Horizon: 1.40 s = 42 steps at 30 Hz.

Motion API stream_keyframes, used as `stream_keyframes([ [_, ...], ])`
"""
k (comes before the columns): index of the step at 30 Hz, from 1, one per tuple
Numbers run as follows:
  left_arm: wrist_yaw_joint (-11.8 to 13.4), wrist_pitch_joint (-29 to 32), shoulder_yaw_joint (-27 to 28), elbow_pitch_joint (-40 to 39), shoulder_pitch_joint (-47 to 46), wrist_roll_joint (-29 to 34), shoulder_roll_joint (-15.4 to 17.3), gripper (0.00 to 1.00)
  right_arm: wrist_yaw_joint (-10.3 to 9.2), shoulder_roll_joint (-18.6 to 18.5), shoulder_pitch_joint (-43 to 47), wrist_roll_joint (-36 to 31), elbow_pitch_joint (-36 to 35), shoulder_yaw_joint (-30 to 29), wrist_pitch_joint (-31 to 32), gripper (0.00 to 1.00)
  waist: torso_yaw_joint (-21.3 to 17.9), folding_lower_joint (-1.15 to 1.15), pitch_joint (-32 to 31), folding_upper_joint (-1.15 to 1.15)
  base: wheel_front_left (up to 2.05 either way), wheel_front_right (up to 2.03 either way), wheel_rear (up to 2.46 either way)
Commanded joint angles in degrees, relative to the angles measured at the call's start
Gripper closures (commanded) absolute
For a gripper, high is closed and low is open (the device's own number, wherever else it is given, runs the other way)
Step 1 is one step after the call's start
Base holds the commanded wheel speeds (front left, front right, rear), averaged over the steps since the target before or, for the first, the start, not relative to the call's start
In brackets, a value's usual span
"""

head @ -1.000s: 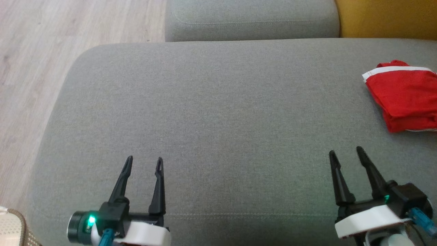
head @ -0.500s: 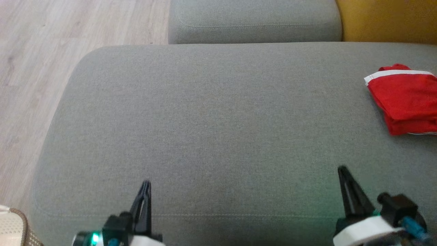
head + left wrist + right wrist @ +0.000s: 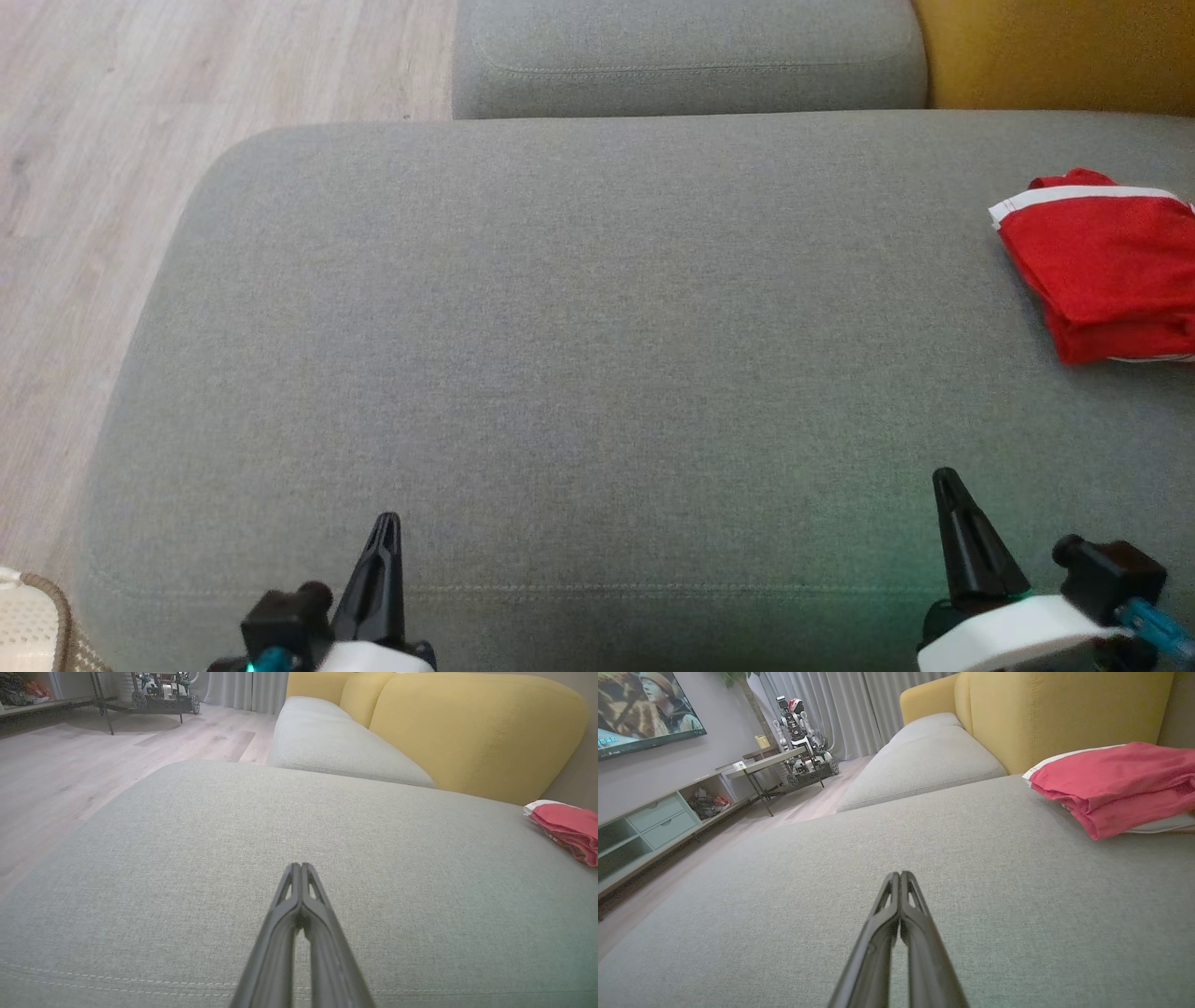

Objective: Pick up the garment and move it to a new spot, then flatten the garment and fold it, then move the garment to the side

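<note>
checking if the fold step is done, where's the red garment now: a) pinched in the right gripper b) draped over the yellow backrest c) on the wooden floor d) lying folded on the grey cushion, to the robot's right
d: the red garment lies folded on the grey cushion at the head view's right edge, clear of the shut right gripper

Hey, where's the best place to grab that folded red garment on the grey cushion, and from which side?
Probably the thick folded edge of the garment that faces the right gripper. Come in low along the cushion from that side: the layers stack there, so one pinch should catch them all. The gripper is shut, so it must open first.
</note>
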Motion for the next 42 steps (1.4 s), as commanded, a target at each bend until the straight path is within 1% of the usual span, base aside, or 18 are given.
stream_keyframes([
  [1, -0.4, 0.3, 1.3, -1.3, -3.0, -1.7, 0.3, 1.00, 0.00, -0.5, -2.7, 1.8, -1.6, -0.1, 0.2, 1.00, 0.0, 0.00, 0.0, 0.00, 0.00, 0.00, 0.00],
  [42, -5.1, 6.1, 7.3, 2.1, -8.3, -32.0, 1.1, 1.00, -0.01, -1.2, -6.8, 29.9, 0.7, -0.9, 6.4, 1.00, -1.6, 0.00, 0.7, 0.00, 0.00, 0.00, 0.00],
])
